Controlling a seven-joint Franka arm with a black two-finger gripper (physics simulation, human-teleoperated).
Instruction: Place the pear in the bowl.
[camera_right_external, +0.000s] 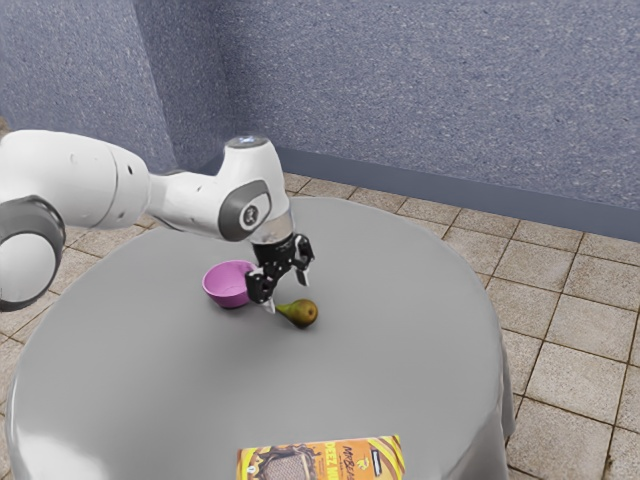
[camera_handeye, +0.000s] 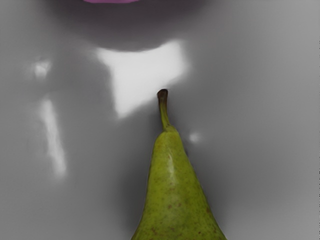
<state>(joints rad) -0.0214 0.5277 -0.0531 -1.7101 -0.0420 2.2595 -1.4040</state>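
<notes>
Box at the near edge, pear below a spread gripper

The box (camera_right_external: 320, 460), printed in yellow and orange, is cut off by the exterior view's lower edge. Beyond it, the pear (camera_right_external: 303, 313) is seen lying on its side on the grey table (camera_right_external: 180, 370), outside the bowl (camera_right_external: 224, 285). The gripper (camera_right_external: 287, 290) is held low above the table, close to the pear's stem end; its two fingers are spread apart, and nothing is pinched between them. Whether the pear is touched by either finger cannot be told.

The pink bowl is placed near the pear, toward the exterior view's left, partly hidden by the gripper. In the wrist view, the pear's green skin is marked with brown specks, and its stem is pointed toward the bowl. Beyond the table, a tiled floor (camera_right_external: 560, 380) is bordered by a blue wall (camera_right_external: 450, 90).
</notes>
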